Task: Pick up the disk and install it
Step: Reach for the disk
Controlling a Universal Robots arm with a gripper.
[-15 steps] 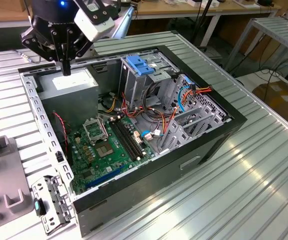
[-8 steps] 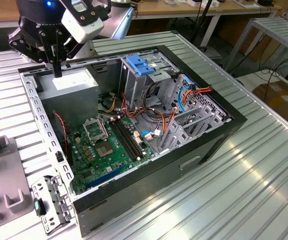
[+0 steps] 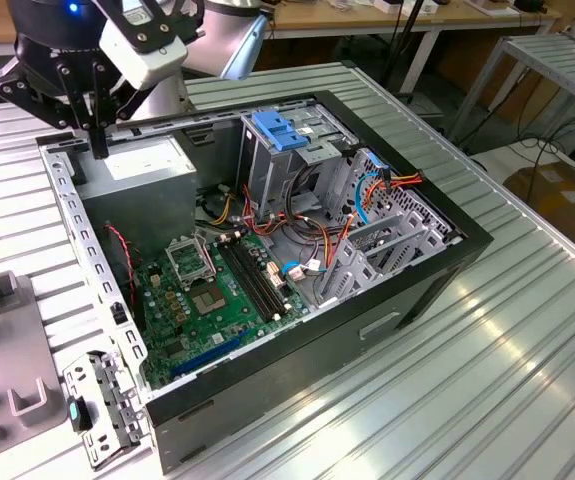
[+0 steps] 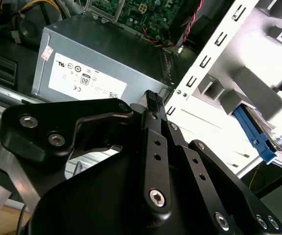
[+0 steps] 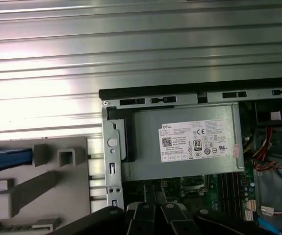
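The disk lies outside the case in a grey holder, and I see little more than its blue side rail (image 5: 8, 160) (image 4: 252, 134) at the picture edges of both wrist views. My gripper (image 3: 98, 150) (image 4: 152, 97) hangs over the corner of the open computer case (image 3: 447, 250), right above the grey power supply box (image 3: 142, 165) (image 5: 190, 142). Its fingers look shut with nothing between them. The drive cage (image 3: 302, 165) with a flat blue latch plate (image 3: 277, 130) on top stands in the far part of the case.
The case rests on a ribbed metal table (image 3: 527, 380). Inside are a green motherboard (image 3: 207, 290) and loose coloured cables (image 3: 317, 235). Grey holder blocks (image 3: 7, 340) and a metal bracket (image 3: 102, 405) lie at the exterior view's left, beside the case.
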